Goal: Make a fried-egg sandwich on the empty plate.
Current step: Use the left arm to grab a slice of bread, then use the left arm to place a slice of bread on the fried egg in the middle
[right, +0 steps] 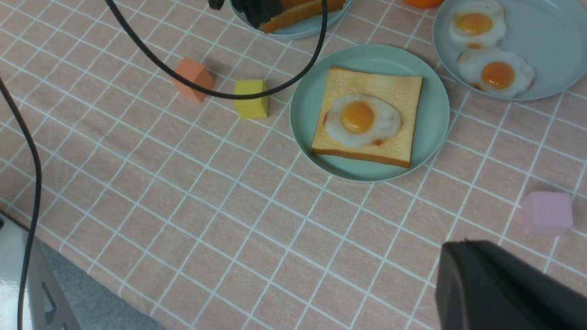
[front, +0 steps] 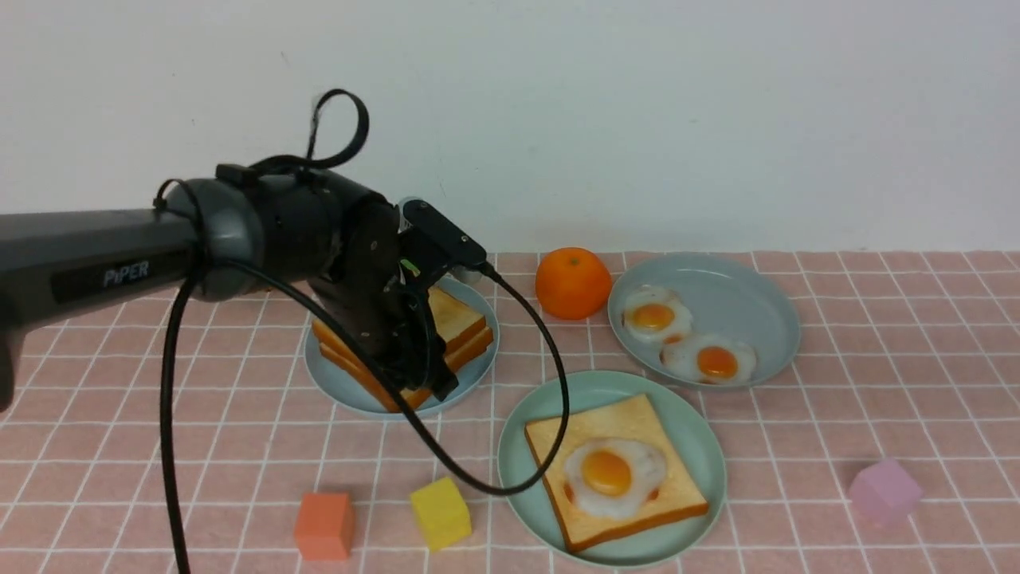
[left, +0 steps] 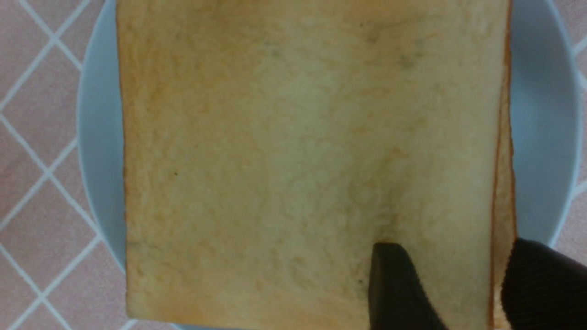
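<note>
the left gripper is spread around the edge of the top toast, far left, probably to carry it onto the egg on the near mint-green plate.

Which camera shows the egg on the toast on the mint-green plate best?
Right wrist view: the glossy white toy egg with orange yolk shows whole, from above and unobstructed. The front view shows it too, but at a low slant. The left wrist view does not show it.
</note>
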Available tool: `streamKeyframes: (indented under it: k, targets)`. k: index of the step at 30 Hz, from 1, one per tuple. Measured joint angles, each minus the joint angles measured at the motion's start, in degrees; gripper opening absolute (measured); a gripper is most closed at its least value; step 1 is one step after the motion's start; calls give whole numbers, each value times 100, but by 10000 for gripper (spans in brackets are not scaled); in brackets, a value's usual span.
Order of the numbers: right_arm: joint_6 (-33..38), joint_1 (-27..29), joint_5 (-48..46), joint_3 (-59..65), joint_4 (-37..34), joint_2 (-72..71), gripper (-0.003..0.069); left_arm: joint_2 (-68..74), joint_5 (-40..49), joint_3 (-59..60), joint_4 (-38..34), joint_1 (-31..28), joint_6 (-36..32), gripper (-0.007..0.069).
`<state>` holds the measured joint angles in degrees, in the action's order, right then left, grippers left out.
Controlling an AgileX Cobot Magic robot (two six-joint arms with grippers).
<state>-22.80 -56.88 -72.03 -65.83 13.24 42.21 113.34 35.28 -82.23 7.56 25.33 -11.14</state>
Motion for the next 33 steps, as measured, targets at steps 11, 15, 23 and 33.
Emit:
streamKeyframes:
  k: [11, 15, 23, 33]
  targets:
    - [0, 0, 0, 0, -67, 0, 15, 82, -7, -53, 28, 11, 0, 51]
    - [0, 0, 0, 0, -114, -13, 15, 15, 108, -104, 23, 11, 0, 51]
    - [-90, 0, 0, 0, -44, -376, 18, -1447, 589, -107, -447, 530, 0, 51]
    - [-258, 0, 0, 0, 90, -1170, 8, -1256, 506, 291, -921, 2406, -584, 50]
